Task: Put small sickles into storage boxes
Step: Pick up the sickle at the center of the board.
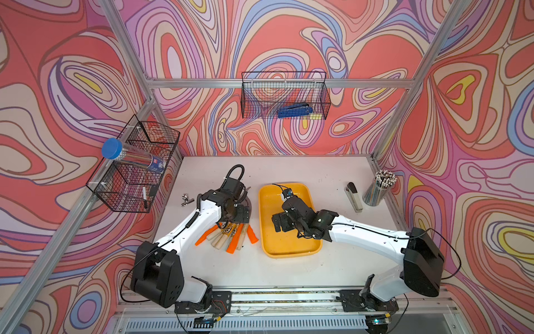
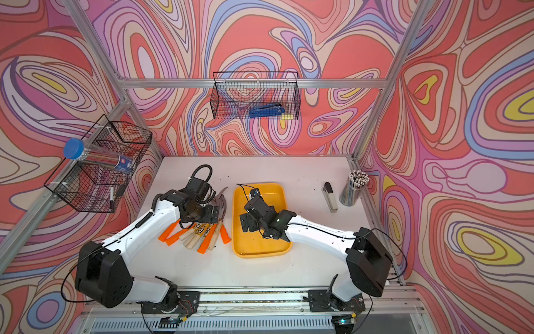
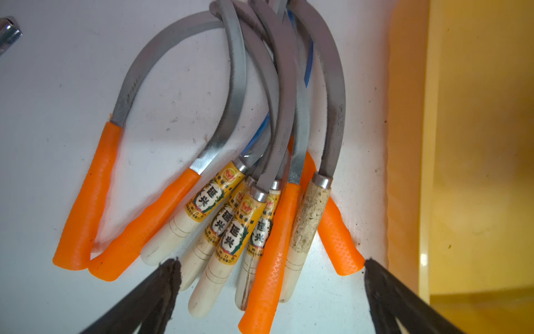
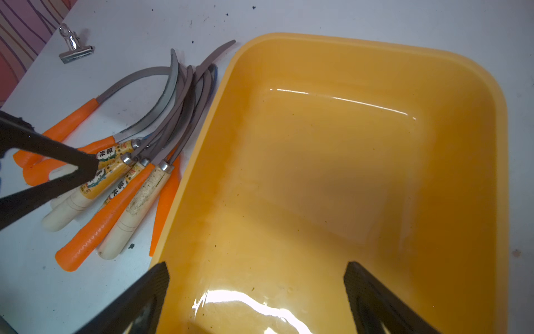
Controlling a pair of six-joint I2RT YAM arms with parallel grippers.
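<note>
From the left wrist, the left end effector (image 3: 270, 261) hangs with its jaws spread wide over the butt ends of the small sickles (image 3: 231, 202), gripping none of them. Only its two dark fingertips show; the rest is cut off. The sickles lie fanned on the white worktop (image 3: 57, 86), just beside a long wall of the yellow tray (image 3: 407, 144). Their grey blades cross and stack so that the lower ones are hidden, and the tips run out of frame. A thin strip of worktop separates the tray wall from the nearest orange handle. A metal binder clip (image 3: 8, 31) is cut off at a corner. From the right wrist, the right end effector (image 4: 256, 266) hovers above the tray's glossy floor, jaws likewise wide, and glare blurs part of that floor. Here the orange handle nearest the tray seems to slip under its rim, and whether they touch cannot be told. A finger of the left end effector covers several handles. In both top views the arms hide most of the blades and a good part of the tray. Beyond the tray's opposite long side, well apart, stand a stapler (image 1: 354, 196) and a pencil cup (image 1: 378, 188). Open worktop lies between the tray's short end and the worktop's near edge. Wire baskets (image 1: 284, 95) hang on the walls, well away from the tray.
</note>
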